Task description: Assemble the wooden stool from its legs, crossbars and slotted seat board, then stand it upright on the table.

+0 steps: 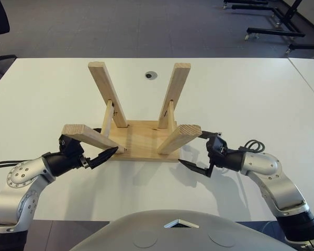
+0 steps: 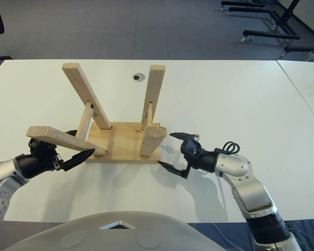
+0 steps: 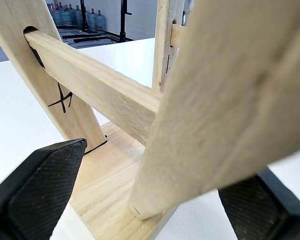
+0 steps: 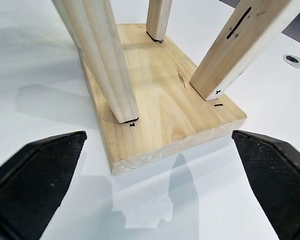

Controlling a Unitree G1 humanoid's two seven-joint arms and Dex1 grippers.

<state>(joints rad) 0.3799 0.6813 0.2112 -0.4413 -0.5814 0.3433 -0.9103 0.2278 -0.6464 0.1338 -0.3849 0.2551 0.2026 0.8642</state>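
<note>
The wooden stool lies upside down in mid-table, its seat board [image 1: 141, 141] flat and its legs pointing up and splayed. Two far legs [image 1: 107, 94] [image 1: 174, 94] stand tall; the near-left leg [image 1: 89, 136] and near-right leg [image 1: 179, 138] lean toward me. Crossbars [image 1: 109, 117] [image 1: 170, 116] join the legs on each side. My left gripper [image 1: 102, 149] is open and straddles the near-left leg [image 3: 225, 100], with gaps to both pads [image 3: 40, 190]. My right gripper [image 1: 196, 151] is open beside the board's right end [image 4: 160, 85], holding nothing.
A round cable hole [image 1: 150, 75] sits in the white table [image 1: 240, 99] behind the stool. A second table [image 1: 311, 68] adjoins at the right. Wheeled metal frames [image 1: 272, 23] stand on the floor beyond.
</note>
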